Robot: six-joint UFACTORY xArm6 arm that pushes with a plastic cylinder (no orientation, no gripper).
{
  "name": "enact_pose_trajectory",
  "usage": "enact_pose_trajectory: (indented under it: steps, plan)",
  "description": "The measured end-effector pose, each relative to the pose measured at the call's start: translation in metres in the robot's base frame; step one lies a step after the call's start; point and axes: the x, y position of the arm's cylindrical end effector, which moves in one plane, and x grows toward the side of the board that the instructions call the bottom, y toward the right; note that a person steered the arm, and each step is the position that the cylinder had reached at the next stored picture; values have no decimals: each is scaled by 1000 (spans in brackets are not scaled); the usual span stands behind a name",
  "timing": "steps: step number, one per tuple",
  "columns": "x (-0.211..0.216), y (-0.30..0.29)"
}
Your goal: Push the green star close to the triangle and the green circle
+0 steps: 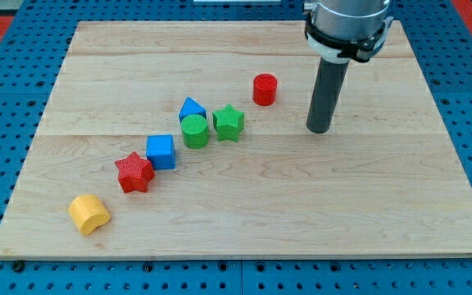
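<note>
The green star (229,123) lies near the board's middle, just to the right of the green circle (194,131); a narrow gap shows between them. The blue triangle (192,108) sits right above the green circle, touching it. My tip (319,129) rests on the board well to the right of the green star, at about its height. It touches no block.
A red cylinder (265,89) stands up and left of my tip. A blue cube (161,152), a red star (134,172) and a yellow block (88,214) run down toward the view's bottom left. The wooden board (383,221) sits on a blue pegboard.
</note>
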Motion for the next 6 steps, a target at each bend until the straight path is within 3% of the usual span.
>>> enact_pose_trajectory:
  steps: [1,2,4,6]
  plan:
    - [27,-31]
    - [29,-85]
    - [5,-106]
    - [-75,12]
